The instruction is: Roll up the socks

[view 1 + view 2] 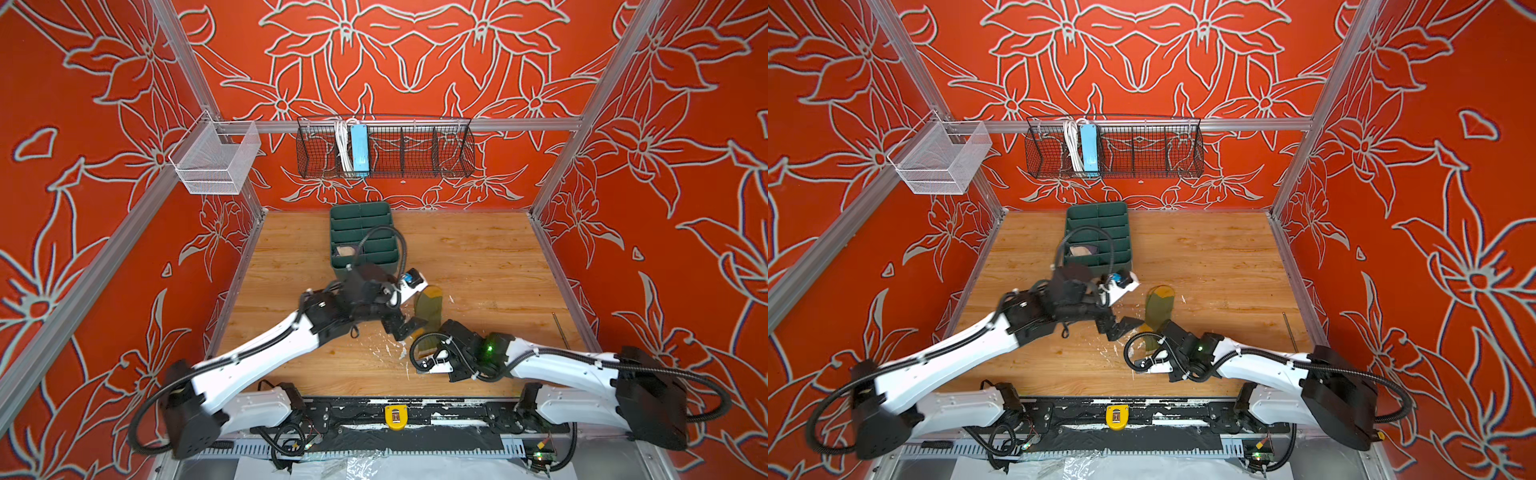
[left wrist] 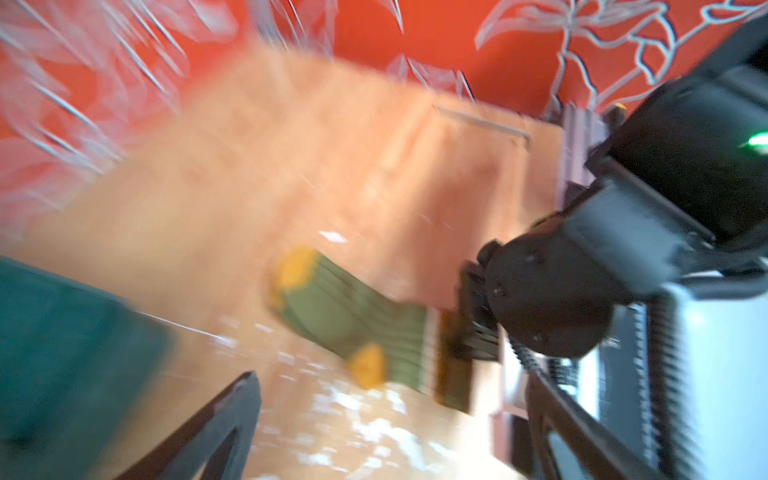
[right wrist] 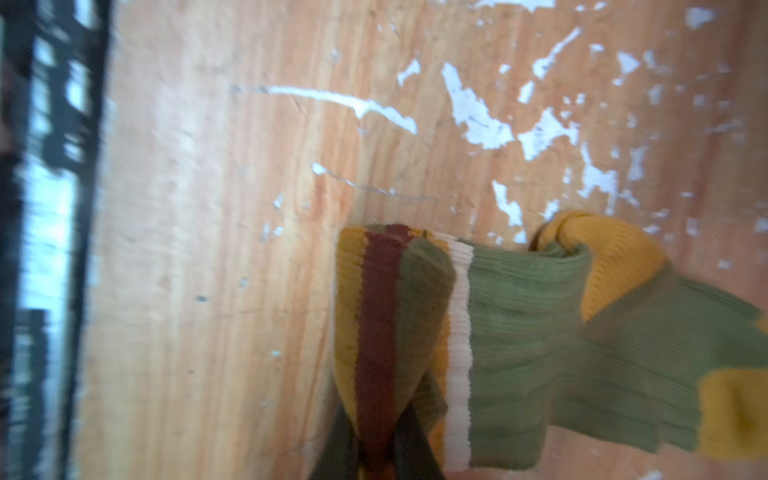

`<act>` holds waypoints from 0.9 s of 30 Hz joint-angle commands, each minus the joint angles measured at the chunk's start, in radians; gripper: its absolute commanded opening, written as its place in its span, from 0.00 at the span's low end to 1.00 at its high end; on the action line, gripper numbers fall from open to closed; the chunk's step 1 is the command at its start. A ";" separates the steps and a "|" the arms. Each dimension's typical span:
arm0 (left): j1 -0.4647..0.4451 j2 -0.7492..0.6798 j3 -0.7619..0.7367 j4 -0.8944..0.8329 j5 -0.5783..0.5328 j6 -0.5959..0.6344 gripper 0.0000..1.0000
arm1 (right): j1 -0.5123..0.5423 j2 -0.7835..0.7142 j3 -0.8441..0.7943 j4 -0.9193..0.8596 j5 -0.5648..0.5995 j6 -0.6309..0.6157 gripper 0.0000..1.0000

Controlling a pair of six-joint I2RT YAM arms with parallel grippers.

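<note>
The wooden tabletop [image 1: 478, 257] is the biggest thing here, and it has white chipped spots [image 3: 478, 120] near its front edge. A dark green bin [image 1: 361, 216] with many little boxes stands at the back edge, a bit left of the middle. One of its boxes holds a small cream and dark bundle [image 1: 345, 251]. It is too small to tell what it is.

The olive green sock [image 1: 430, 309] lies near the middle of the tabletop, closer to the front edge than the back. Its mustard toe [image 1: 433, 293] points to the back edge. Its striped cuff [image 3: 378, 324] points to the front edge and is lifted and bunched up.

The right pincer [image 3: 380, 451] is squeezed tight on that cuff, with the stripes pinched between its two dark fingers.

The left pincer [image 1: 409, 326] is just beside the sock, on its left. Its fingers are spread wide apart and hold nothing.
</note>
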 commanded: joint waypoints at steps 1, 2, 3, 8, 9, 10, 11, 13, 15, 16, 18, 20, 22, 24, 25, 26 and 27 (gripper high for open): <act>0.004 -0.160 -0.081 0.040 -0.089 0.202 0.99 | -0.015 0.081 0.076 -0.186 -0.142 0.073 0.00; 0.003 -0.214 -0.094 0.011 -0.054 0.265 0.98 | -0.027 0.106 0.102 -0.207 -0.159 0.088 0.00; 0.002 -0.254 -0.101 -0.024 -0.017 0.323 0.97 | -0.039 0.127 0.122 -0.221 -0.173 0.096 0.00; 0.000 -0.369 -0.168 -0.141 0.091 0.602 0.97 | -0.132 0.200 0.179 -0.233 -0.254 0.116 0.00; -0.001 -0.361 -0.176 -0.148 0.073 0.629 0.97 | -0.147 0.213 0.191 -0.235 -0.267 0.118 0.00; -0.005 -0.341 -0.186 -0.157 0.053 0.666 0.97 | -0.162 0.228 0.206 -0.237 -0.280 0.122 0.00; -0.016 -0.317 -0.198 -0.160 0.026 0.707 0.97 | -0.179 0.243 0.221 -0.242 -0.296 0.125 0.00; -0.069 -0.269 -0.233 -0.124 -0.059 0.771 0.97 | -0.204 0.275 0.245 -0.257 -0.321 0.133 0.00; -0.168 -0.223 -0.291 -0.043 -0.191 0.850 0.97 | -0.219 0.300 0.265 -0.277 -0.324 0.128 0.00; -0.220 -0.193 -0.325 0.006 -0.256 0.889 0.95 | -0.225 0.309 0.275 -0.286 -0.316 0.127 0.00; -0.289 -0.132 -0.377 0.092 -0.343 0.918 0.92 | -0.237 0.316 0.287 -0.308 -0.298 0.123 0.00; -0.342 -0.069 -0.406 0.145 -0.388 0.896 0.85 | -0.254 0.309 0.290 -0.321 -0.300 0.120 0.00; -0.372 0.003 -0.421 0.181 -0.385 0.874 0.83 | -0.265 0.294 0.287 -0.315 -0.305 0.116 0.00; -0.409 0.050 -0.429 0.225 -0.377 0.856 0.81 | -0.270 0.282 0.285 -0.306 -0.307 0.117 0.00; -0.417 0.076 -0.425 0.247 -0.373 0.836 0.79 | -0.270 0.280 0.285 -0.304 -0.308 0.114 0.00; -0.421 0.103 -0.421 0.272 -0.377 0.812 0.76 | -0.270 0.279 0.285 -0.299 -0.311 0.118 0.00; -0.422 0.124 -0.414 0.289 -0.381 0.788 0.74 | -0.270 0.278 0.282 -0.294 -0.313 0.121 0.00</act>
